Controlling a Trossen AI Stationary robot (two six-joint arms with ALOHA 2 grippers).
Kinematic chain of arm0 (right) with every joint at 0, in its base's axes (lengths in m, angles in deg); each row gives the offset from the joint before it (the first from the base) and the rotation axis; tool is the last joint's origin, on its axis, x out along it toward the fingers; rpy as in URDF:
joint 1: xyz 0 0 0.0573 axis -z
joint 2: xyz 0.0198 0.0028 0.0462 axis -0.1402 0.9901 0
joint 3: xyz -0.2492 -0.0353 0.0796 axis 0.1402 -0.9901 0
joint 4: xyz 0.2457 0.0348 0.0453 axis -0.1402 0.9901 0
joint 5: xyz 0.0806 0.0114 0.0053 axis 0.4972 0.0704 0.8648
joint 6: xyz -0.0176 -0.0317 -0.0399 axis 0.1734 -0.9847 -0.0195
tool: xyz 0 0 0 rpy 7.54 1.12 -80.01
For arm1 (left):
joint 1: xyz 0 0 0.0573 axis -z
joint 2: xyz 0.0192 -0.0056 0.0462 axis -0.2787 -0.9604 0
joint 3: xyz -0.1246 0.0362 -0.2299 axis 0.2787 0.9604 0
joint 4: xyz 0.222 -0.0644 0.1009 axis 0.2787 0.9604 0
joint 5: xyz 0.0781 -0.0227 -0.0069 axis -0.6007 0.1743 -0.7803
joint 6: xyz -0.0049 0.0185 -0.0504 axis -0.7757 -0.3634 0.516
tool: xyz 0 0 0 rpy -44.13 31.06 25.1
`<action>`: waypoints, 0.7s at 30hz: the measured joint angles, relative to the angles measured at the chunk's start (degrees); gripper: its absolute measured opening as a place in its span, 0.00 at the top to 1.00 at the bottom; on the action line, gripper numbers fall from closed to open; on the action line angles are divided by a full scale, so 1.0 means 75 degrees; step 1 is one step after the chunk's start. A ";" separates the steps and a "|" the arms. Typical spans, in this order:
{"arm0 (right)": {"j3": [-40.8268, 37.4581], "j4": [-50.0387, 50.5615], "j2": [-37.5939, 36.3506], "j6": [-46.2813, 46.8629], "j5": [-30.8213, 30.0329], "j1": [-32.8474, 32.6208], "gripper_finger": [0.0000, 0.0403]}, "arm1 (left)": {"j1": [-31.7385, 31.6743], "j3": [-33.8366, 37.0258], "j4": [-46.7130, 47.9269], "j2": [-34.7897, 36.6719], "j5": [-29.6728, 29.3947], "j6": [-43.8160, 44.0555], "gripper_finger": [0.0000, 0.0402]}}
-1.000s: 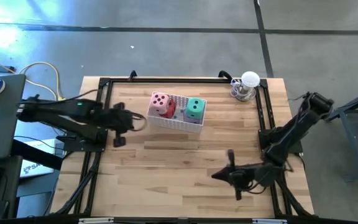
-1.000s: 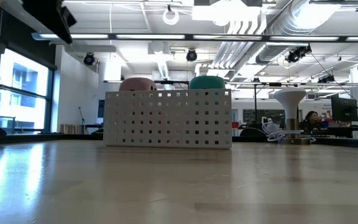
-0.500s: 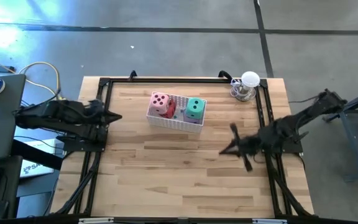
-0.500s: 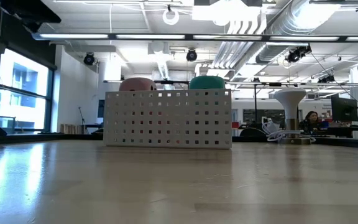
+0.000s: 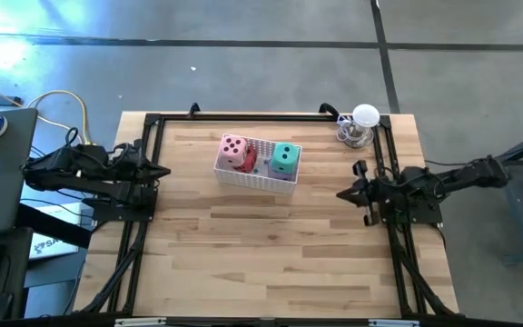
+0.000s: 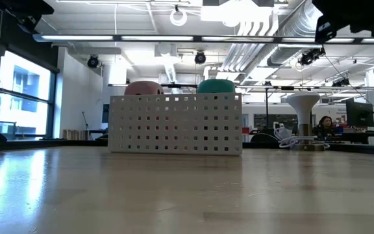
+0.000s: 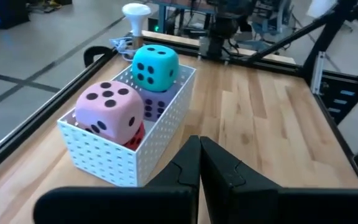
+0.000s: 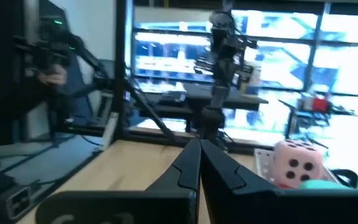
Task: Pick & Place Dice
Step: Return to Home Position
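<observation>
A: Dice status?
B: All four are in the white basket (image 5: pixel 254 180), mid-back of the desk (image 5: pixel 261 245). Pink die (image 5: pixel 234 149) sits on the red die (image 7: pixel 137 135), green die (image 5: pixel 285 156) on the purple die (image 7: pixel 156 106). Basket looks too narrow for one layer, so they stack.
A: Arms?
B: Left gripper (image 5: pixel 159 171) at the desk's left edge, right gripper (image 5: pixel 343 193) by the right rail, both well apart from the basket. Fingers pressed together on each, nothing between them. Reads as parking; job looks finished.
A: Risk?
B: Top dice ride above the rim. A bump could tip them out.
</observation>
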 joint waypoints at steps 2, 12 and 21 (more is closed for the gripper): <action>-0.0250 0.0026 -0.0416 0.0023 0.0358 0.0196 1.00 | 0.0000 0.0000 -0.0002 0.0000 0.0072 -0.0017 1.00; -0.1276 0.0273 -0.1575 0.0231 0.0646 0.0998 1.00 | 0.0000 0.0000 0.0004 0.0000 0.0083 -0.0023 1.00; -0.1279 0.0808 -0.1609 0.0033 0.1045 0.1125 1.00 | 0.0000 0.0000 0.0015 0.0000 0.0405 -0.0150 1.00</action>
